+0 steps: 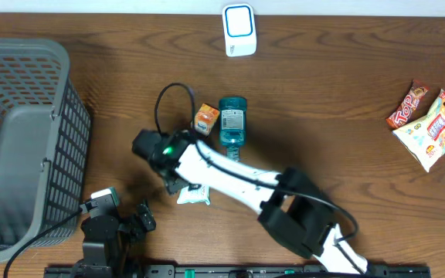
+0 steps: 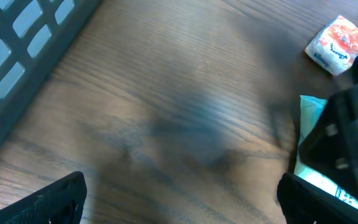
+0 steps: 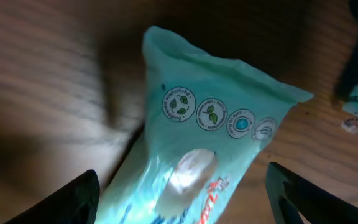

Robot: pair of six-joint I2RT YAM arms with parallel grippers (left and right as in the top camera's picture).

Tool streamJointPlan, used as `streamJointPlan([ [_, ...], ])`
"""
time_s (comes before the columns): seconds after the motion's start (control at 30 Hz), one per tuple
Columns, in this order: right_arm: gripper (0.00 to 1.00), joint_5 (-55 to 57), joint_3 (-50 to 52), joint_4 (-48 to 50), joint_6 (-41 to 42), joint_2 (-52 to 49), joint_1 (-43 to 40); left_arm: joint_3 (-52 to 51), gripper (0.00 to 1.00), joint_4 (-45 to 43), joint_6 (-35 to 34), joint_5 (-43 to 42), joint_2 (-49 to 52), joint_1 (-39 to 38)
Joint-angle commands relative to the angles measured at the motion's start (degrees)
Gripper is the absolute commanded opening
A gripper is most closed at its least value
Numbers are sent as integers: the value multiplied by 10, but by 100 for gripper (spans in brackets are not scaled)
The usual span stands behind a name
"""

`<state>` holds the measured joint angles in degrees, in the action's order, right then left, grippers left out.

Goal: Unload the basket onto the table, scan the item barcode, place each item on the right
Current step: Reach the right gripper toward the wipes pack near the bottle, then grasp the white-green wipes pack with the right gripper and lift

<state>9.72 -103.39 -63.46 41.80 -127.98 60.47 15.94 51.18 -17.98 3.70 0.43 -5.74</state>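
Two jaws of the right gripper [image 3: 182,171] stood apart, one on either side of the pale green pack [image 3: 216,118], and neither showed contact with it. The pack lay flat on the table [image 1: 323,69] near the middle, at about seven o'clock from the blue bottle [image 1: 232,120], mostly hidden under the wrist in the overhead view.

The step in hand looked to be the pick-up. To do it well, the fingers should come down square across the pack's narrow width, low enough to catch the body and not just the loose film, which would likely crumple or slip. A grip toward one end would leave most of the wrapper free to face the scanner [image 1: 239,29], the white-and-blue unit at twelve o'clock on the far edge.

No barcode showed on the upper face, only round symbols and an oval sticker. It may sit underneath, which would call for a turn of the wrist. The lift should clear the bottle and the orange packet [image 1: 206,118] lying along that path.

The left gripper [image 2: 180,179] hung wide apart and empty at seven o'clock, near the basket [image 1: 22,48], out of the way.
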Motion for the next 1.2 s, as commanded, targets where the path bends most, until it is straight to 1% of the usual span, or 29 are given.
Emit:
streamJointPlan([
  [0.0, 80, 67, 2, -1, 41, -30, 14, -1, 98, 19, 8, -3, -1, -1],
  [0.07, 79, 67, 1, -6, 51, -50, 15, -1, 98, 19, 8, -3, -1, -1],
  [0.1, 77, 66, 1, -9, 55, -63, 15, -1, 98, 19, 8, -3, -1, -1],
  [0.17, 66, 66, 1, -18, 62, -82, 14, -1, 98, 19, 8, -3, -1, -1],
  [0.2, 59, 66, 1, -22, 61, -90, 14, -1, 98, 19, 8, -3, -1, -1],
  [0.23, 53, 64, 1, -24, 61, -95, 14, -1, 98, 19, 8, -3, -1, -1],
  [0.27, 51, 64, 1, -24, 59, -97, 13, -1, 98, 19, 8, -3, -1, -1],
  [0.37, 46, 63, -14, -36, 45, -95, 14, -1, 98, 19, 8, -3, -1, -1],
  [0.57, 45, 63, -80, -113, -13, -95, 3, -1, 98, 19, 8, -3, -1, -1],
  [0.6, 44, 59, -92, -126, -25, -95, 0, -1, 98, 19, 8, -3, -1, -1],
  [0.67, 33, 34, -117, -142, -69, -95, -10, -1, 98, 19, 8, -3, -1, -1],
  [0.7, 31, 6, -129, -147, -101, -95, -17, -1, 98, 19, 8, -3, -1, -1],
  [0.83, 32, -122, -155, -148, -213, -95, -57, -1, 98, 19, 8, -3, -1, -1],
  [0.97, 35, -200, -156, -147, -300, -95, -112, -1, 98, 19, 8, -3, -1, -1],
  [1.07, 39, -198, -156, -145, -343, -95, -149, -1, 98, 19, 8, -3, -1, -1],
  [1.17, 42, -158, -156, -144, -342, -95, -177, -1, 98, 19, 8, -3, -1, -1],
])
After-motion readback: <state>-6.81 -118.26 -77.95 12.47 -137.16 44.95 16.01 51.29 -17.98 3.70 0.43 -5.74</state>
